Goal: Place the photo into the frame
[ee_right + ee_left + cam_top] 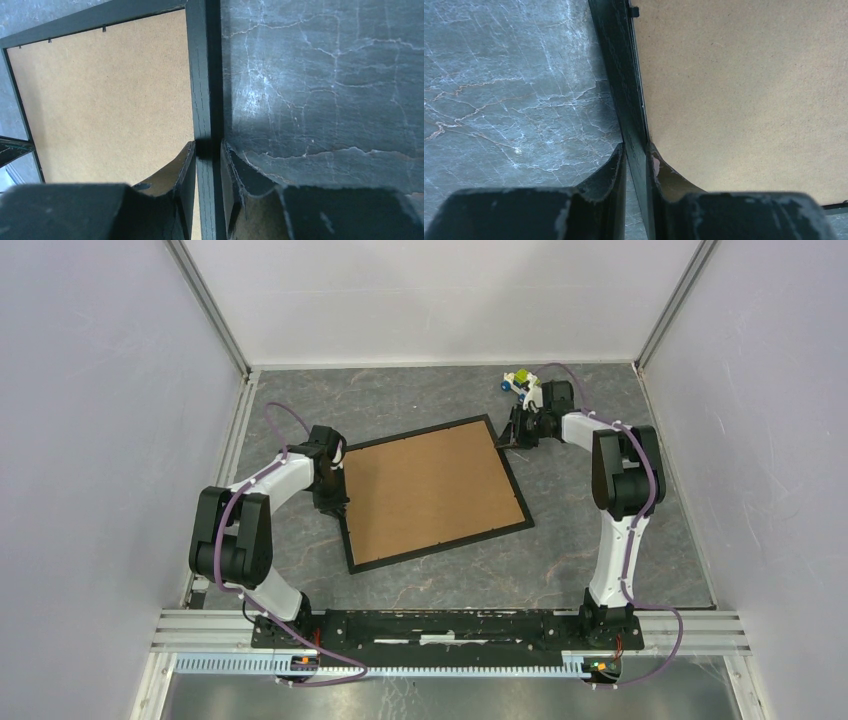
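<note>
The frame lies flat mid-table with its back up, and a brown backing board fills it. The photo is hidden. My left gripper is at the frame's left bar. In the left wrist view the left gripper is shut on that black bar, with one finger on the table side and one on the board. My right gripper is near the far right corner. In the right wrist view the right gripper straddles the right bar, jaws open with thin gaps.
A small green, white and blue object sits at the back right, just behind the right wrist. White walls enclose the grey marbled table on three sides. A metal rail carrying the arm bases runs along the near edge.
</note>
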### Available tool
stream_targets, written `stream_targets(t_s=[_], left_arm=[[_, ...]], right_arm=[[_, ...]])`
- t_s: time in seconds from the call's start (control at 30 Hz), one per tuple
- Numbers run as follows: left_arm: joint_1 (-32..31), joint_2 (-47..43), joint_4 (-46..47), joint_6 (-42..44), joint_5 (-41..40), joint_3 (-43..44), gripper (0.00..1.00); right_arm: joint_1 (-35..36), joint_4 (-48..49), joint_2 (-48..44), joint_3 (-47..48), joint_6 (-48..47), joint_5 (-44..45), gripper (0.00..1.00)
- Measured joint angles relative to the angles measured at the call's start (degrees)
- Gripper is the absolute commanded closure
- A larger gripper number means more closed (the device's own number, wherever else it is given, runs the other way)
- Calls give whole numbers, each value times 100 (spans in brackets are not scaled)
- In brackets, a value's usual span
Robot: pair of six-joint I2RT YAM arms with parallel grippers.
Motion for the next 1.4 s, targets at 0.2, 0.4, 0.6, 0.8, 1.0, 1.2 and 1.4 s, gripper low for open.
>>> stream_targets(t_s=[0.2,0.4,0.6,0.8,1.0,1.2,1.4], left_arm=[[0,0,2,2,17,0,98],[-4,0,7,0,35,-4,98],[-11,2,11,0,94,-4,98],[-17,2,15,0,125,-9,98],[-33,2,20,0,118,-13,98],[-46,-7,22,0,109,-15,92],[-52,-146,33,0,103,-72,63]], right_arm=[[79,-195,50,173,-46,201,73],[289,-743,278,791,-188,734,73],[745,-1659,820,2063,-435,1843,74],[1335,-2780,1397,3401,-973,3320,74],[1915,-3401,1823,4172,-1665,4765,65],[1727,-3414,1696,4183,-1829,4262,37],[1314,-3176,719,3303,-1436,3418,25]])
